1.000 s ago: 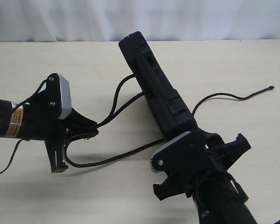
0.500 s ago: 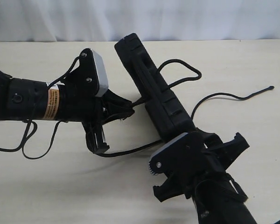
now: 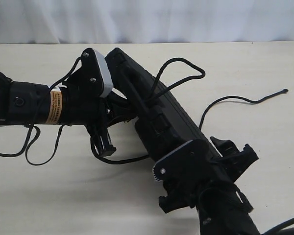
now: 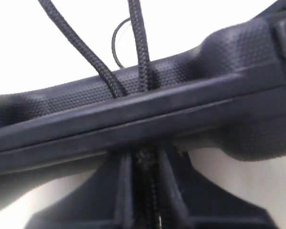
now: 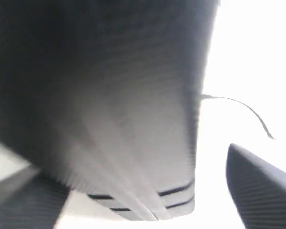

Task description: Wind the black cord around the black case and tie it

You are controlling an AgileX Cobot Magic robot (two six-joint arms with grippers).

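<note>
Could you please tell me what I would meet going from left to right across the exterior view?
The arm's orange label → the black case → the knobbed tip of the black cord.

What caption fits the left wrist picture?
Two strands of black cord cross the black case edge, right at the left gripper.
</note>
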